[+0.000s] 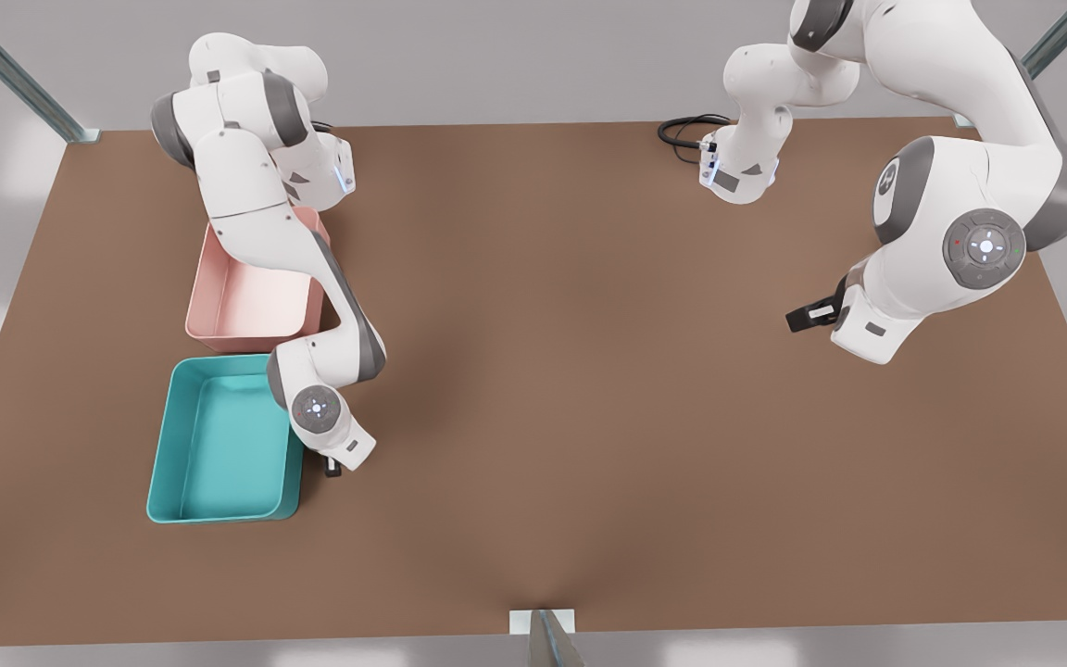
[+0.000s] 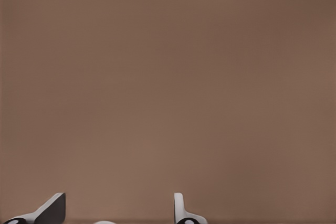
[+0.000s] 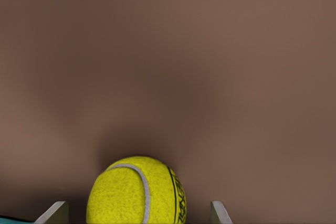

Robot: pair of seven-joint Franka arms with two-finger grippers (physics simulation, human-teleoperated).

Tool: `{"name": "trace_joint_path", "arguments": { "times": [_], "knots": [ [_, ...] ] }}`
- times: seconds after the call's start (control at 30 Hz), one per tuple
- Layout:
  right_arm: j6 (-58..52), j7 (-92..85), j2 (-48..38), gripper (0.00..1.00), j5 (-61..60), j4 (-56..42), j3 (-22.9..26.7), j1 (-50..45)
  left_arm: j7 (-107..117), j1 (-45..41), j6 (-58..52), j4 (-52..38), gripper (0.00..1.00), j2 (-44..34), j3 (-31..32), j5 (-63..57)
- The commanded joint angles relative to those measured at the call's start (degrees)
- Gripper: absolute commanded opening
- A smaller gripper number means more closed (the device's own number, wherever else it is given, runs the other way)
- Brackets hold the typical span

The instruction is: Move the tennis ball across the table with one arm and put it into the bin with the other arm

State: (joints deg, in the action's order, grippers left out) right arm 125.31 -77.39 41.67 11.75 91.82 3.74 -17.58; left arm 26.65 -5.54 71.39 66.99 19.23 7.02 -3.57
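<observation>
The tennis ball (image 3: 137,195), yellow-green with a white seam and black print, rests on the brown table (image 1: 571,371). My right gripper (image 3: 137,204) stands open around it, one finger on each side with a gap to the ball. In the front view this gripper (image 1: 334,463) is low over the table, just beside the teal bin (image 1: 219,445) on the front view's left, and the arm hides the ball. A sliver of the bin's edge (image 3: 6,220) shows in the right wrist view. My left gripper (image 2: 119,198) is open over bare table; it waits at the front view's right (image 1: 800,318).
A pink tray (image 1: 246,296) stands right behind the teal bin, partly under the right arm. A black cable (image 1: 682,130) lies at the far edge of the table. Wide bare tabletop separates the two arms.
</observation>
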Motion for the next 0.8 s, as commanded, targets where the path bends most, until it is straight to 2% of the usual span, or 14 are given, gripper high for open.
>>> {"name": "trace_joint_path", "arguments": {
  "times": [0.0, 0.77],
  "knots": [
    [1.1, -4.3, 0.0, 1.00, -0.2, 0.2, 0.2, 0.0, 0.5, 0.0, 0.0, 0.0, 1.00, -0.1, 0.0, 0.0],
    [5.7, -3.7, 0.8, 1.00, -0.1, 3.0, 1.1, 0.0, 0.6, -0.2, 0.1, 0.2, 1.00, 0.3, 0.0, 0.1]
  ]
}}
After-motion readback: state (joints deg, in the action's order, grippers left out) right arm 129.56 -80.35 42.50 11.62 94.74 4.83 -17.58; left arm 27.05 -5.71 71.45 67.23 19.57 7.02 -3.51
